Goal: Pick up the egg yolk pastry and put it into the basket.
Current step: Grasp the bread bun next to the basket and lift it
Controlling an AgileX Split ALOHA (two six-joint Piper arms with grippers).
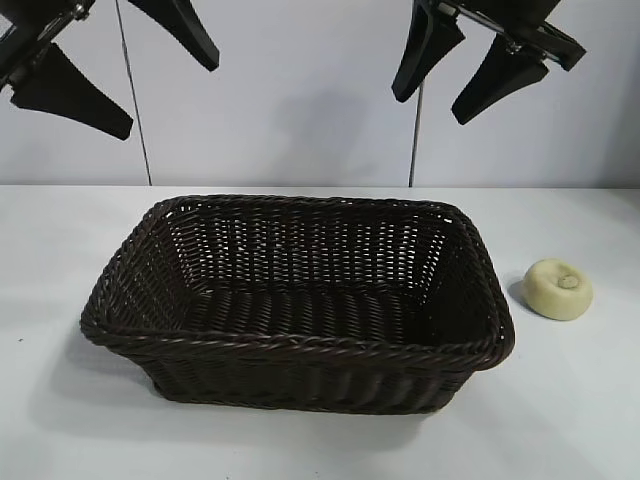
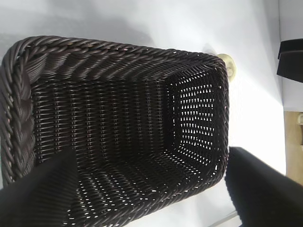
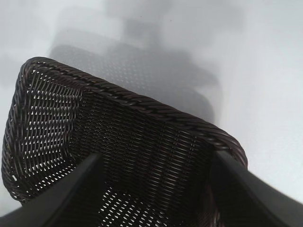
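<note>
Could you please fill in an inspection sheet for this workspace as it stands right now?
Surface: white table, bare around the job's things.
Job's things: dark-brown wicker basket in the middle of the table, upright, nothing inside; egg yolk pastry on the table beside the basket's right end, apart from it, untouched.
Clutter: nothing seen.
Grippers: left gripper raised above the basket's left side, jaws open, holding nothing; right gripper raised above the basket's right side, jaws open, holding nothing.
Cables: two thin dark lines run down the wall; whether they are cables I cannot tell.
Surroundings: plain pale wall behind the table.
</note>
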